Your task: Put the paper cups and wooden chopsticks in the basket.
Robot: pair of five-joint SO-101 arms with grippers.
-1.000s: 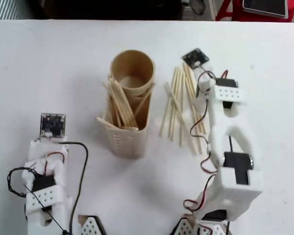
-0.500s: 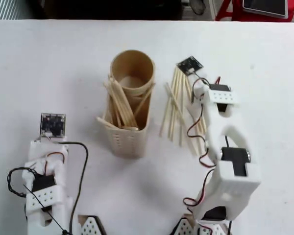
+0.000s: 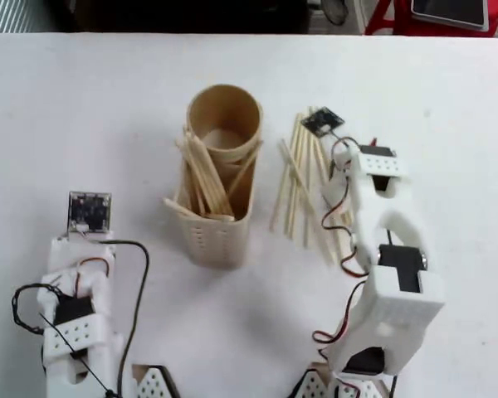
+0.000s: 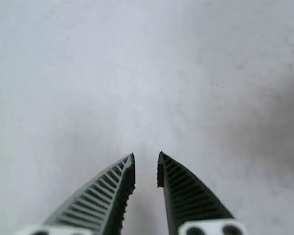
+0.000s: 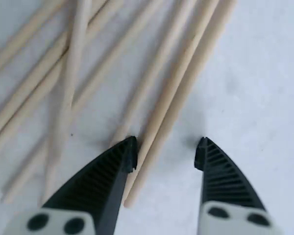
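A pale perforated basket point(image 3: 209, 236) stands mid-table with a brown paper cup point(image 3: 224, 116) and several wooden chopsticks point(image 3: 201, 178) leaning in it. More loose chopsticks point(image 3: 297, 182) lie on the table just to its right. My right gripper point(image 5: 165, 147) is open, low over this pile. One pair of chopsticks point(image 5: 179, 93) runs between its fingers, and the dark fingertip point(image 5: 125, 152) touches their side. In the high view the right arm's wrist point(image 3: 322, 122) covers the pile's far end. My left gripper point(image 4: 146, 159) is shut to a narrow slit over bare table, holding nothing.
The left arm point(image 3: 76, 282) sits at the front left, well away from the basket. The right arm's white body point(image 3: 394, 290) and wires cross the front right. A white tabletop point(image 3: 91, 108) spreads to the left and back.
The right arm's wrist has shifted left and nearer, coming down over the far end of the loose chopsticks. The left arm, basket and cup have stayed put.
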